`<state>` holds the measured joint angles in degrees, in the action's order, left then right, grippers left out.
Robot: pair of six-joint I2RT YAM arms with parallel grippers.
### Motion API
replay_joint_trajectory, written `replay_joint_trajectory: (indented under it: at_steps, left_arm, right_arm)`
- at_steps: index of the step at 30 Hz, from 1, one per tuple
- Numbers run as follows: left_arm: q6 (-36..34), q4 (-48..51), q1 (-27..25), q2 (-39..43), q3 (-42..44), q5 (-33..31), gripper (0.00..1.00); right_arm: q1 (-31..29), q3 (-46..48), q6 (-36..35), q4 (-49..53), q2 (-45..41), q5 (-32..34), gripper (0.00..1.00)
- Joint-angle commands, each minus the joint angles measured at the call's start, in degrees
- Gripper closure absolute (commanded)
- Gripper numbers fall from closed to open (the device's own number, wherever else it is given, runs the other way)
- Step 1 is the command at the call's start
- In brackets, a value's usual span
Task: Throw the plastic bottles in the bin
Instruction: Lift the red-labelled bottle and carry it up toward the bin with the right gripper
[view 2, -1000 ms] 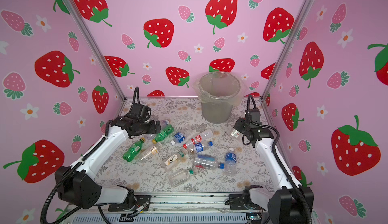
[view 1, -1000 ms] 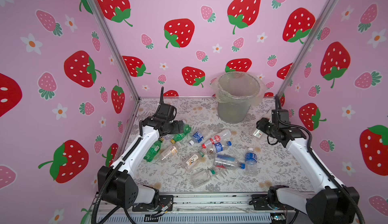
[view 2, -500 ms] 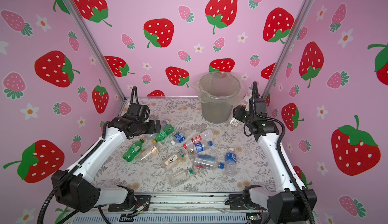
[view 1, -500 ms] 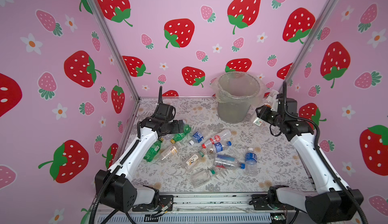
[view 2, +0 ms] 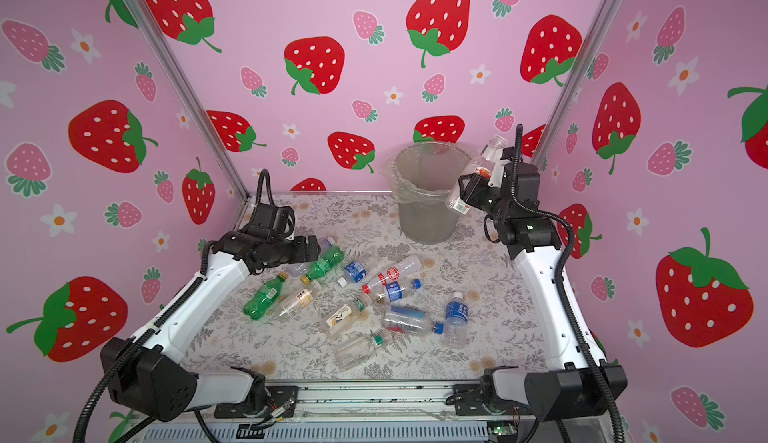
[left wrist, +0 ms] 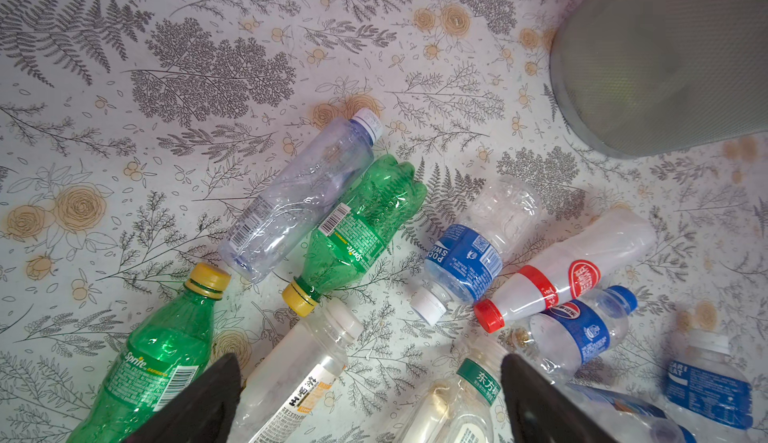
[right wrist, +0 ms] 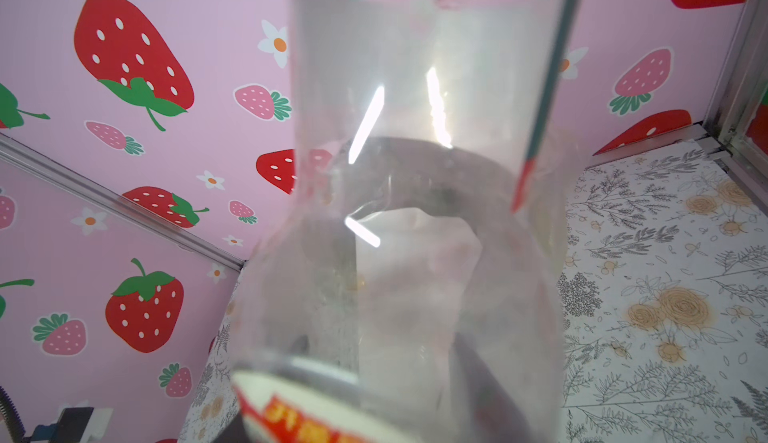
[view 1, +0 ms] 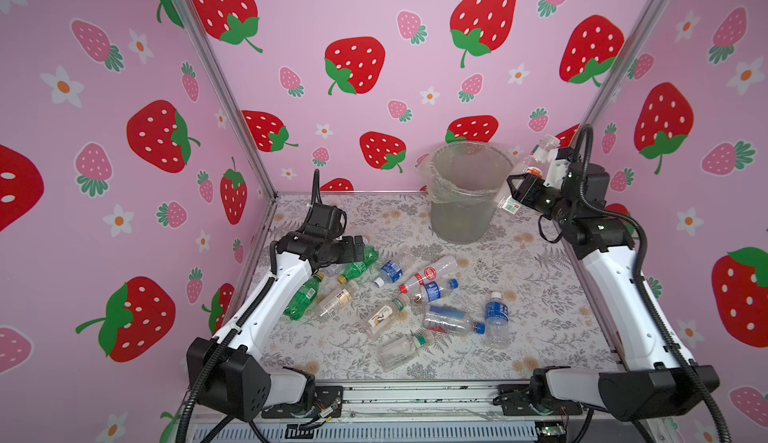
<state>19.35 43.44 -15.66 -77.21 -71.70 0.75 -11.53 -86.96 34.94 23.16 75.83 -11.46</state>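
Tabletop (view 1: 540,295) covered in grey fern and orange rose print, pink walls (view 1: 374,13) with strawberries and flowers, metal corner posts (view 1: 216,79), front rail (view 1: 415,397)

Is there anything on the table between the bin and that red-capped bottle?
Nothing. Between the bin and the red-capped bottle there is only bare flowered table cover. This shows in both top views and in the left wrist view.

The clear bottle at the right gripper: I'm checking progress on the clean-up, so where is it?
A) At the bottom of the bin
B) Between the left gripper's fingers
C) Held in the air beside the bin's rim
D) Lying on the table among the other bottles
C: in both top views the right gripper grips the clear bottle, tilted and raised beside the rim of the bin.
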Motion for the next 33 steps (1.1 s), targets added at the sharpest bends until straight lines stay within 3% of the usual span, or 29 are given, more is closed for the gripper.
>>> replay_joint_trajectory:
  at_steps: [1,6,10,19,25,33]
  left_arm:
    - [0.2,-0.4,0.4,0.9,0.2,0.8,0.01]
    - [-0.1,-0.3,0.4,1.1,0.4,0.8,0.01]
    - [-0.4,0.5,0.4,1.8,0.7,-3.0,0.01]
    - [0.0,-0.4,0.5,1.9,1.0,-0.3,0.01]
    - [0.4,-1.1,1.1,3.2,1.4,-1.4,0.01]
    - [0.5,-0.9,2.2,3.0,1.2,-0.1,0.01]
  right_arm:
    - [-0.4,-1.5,0.0,-0.7,0.6,-0.6,0.47]
    - [-0.9,4.6,0.8,-1.2,-4.0,1.0,0.48]
    - [-1.8,11.1,2.5,-2.1,-9.5,2.8,0.47]
    - [-2.5,20.1,6.4,-3.9,-13.8,1.1,0.48]
    - [-4.4,12.5,7.0,-4.0,-7.4,2.7,0.47]
    - [-5.9,-10.7,11.8,-0.8,11.8,12.1,0.48]
